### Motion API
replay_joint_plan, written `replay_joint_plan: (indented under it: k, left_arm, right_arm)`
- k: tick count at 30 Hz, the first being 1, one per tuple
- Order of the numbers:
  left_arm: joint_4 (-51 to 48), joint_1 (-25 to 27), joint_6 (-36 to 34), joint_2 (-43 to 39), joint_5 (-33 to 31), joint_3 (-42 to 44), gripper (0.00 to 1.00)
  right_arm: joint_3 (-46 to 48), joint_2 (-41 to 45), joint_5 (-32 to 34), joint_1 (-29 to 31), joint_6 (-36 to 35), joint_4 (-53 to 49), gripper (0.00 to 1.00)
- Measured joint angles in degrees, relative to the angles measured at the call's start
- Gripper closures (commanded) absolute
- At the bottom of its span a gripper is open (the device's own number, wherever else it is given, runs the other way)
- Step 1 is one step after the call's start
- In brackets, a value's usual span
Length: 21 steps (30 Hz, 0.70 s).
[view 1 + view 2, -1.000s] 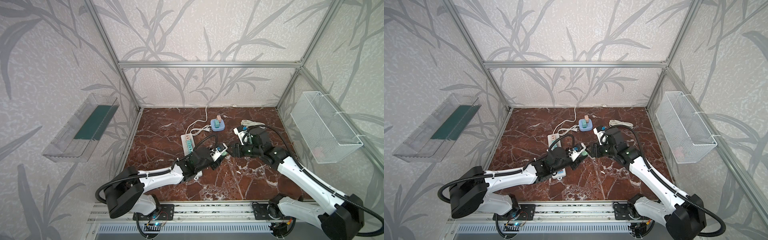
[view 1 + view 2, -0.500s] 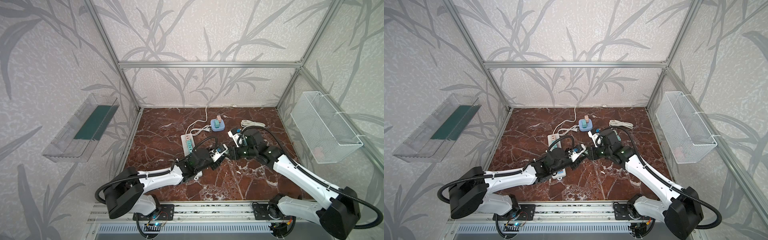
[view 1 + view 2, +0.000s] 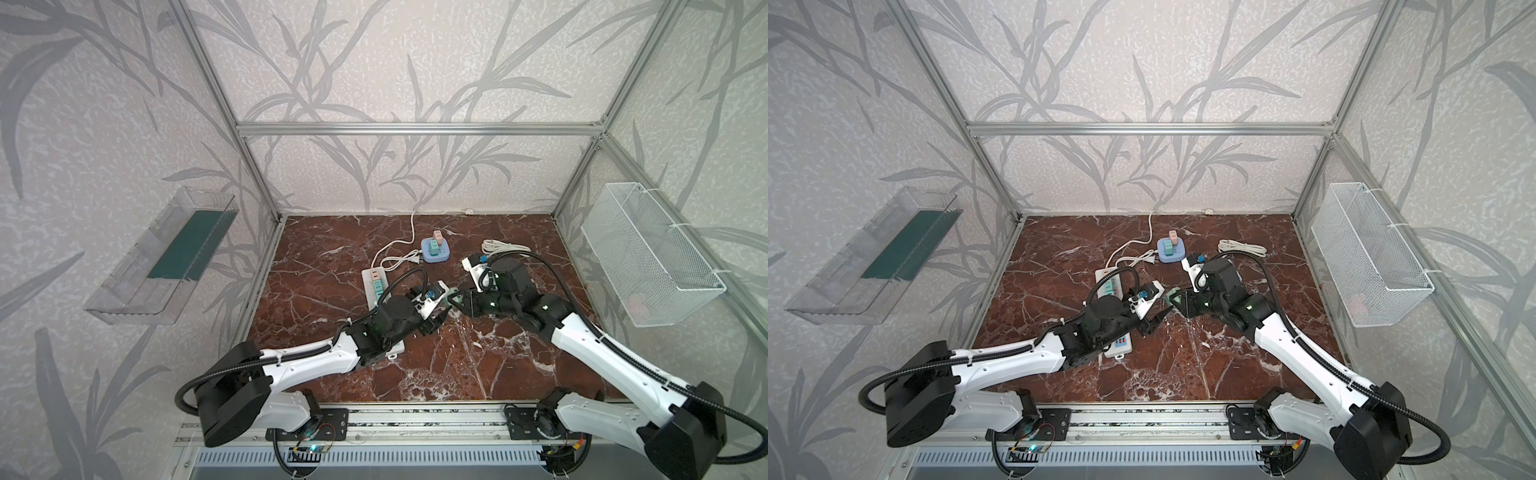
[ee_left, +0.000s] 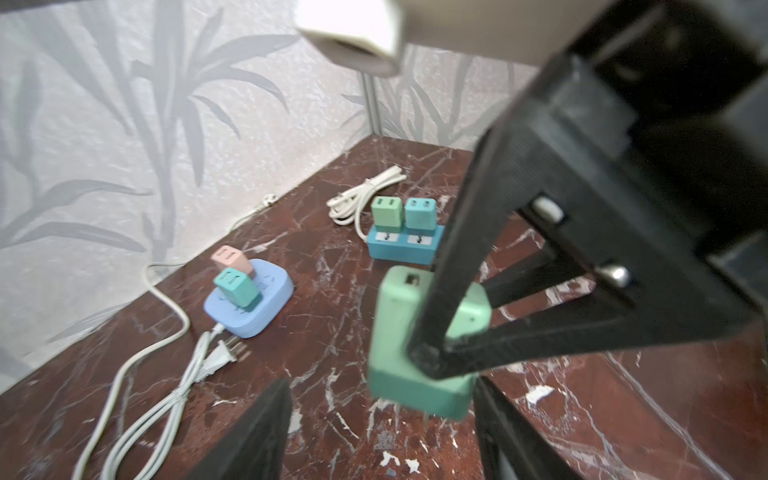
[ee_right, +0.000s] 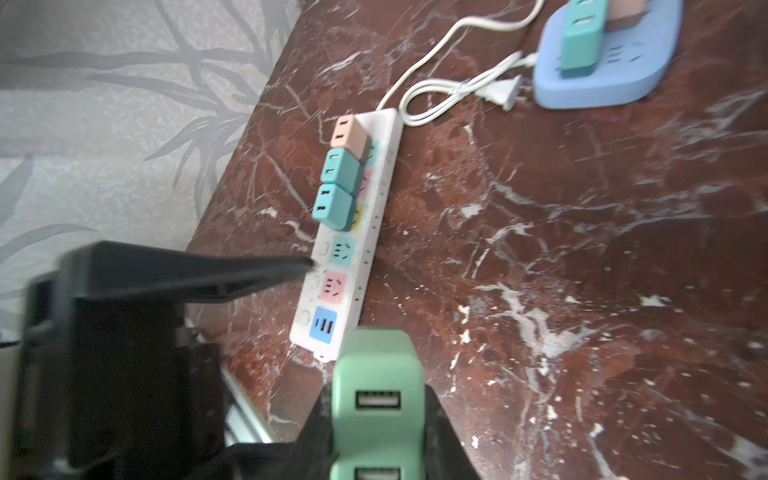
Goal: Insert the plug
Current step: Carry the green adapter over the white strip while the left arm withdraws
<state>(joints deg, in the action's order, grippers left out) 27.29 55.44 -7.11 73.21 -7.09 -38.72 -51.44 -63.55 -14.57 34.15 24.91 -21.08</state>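
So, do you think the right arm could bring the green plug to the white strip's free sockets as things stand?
Probably not cleanly: the left gripper, jaws open, hangs between the green plug in the right gripper and the free sockets of the white strip.

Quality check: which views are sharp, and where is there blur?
In both top views, even soft light, sharp, no hard shadows; left wrist view: the green plug smears along its lower edge and the right gripper looms dark and soft near the lens; right wrist view: a finger of the left gripper is blurred, the power strip fairly crisp.
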Motion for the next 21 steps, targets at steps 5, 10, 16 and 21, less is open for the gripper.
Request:
replay_joint_plan:
  k: [5,10,16,21]
  left_arm:
    - [-1.29,-2.47,5.35,-7.08,-13.46,-0.66,0.18]
    - [-9.84,-18.12,22.69,-11.76,-20.63,-2.49,0.17]
    - [-16.79,-36.7,42.29,-11.37,-18.08,-2.49,0.19]
    - [-18.99,-43.74,52.41,-9.22,-12.09,-2.47,0.21]
  right_arm:
    - [0.0,0.5,12.9,7.06,1.29,0.35,0.97]
    - [0.0,-5.49,24.61,17.77,3.85,4.02,0.99]
    - [-3.32,-20.59,32.02,26.58,6.36,8.98,1.0]
    - [-11.32,-32.35,33.4,29.51,7.02,11.93,1.0]
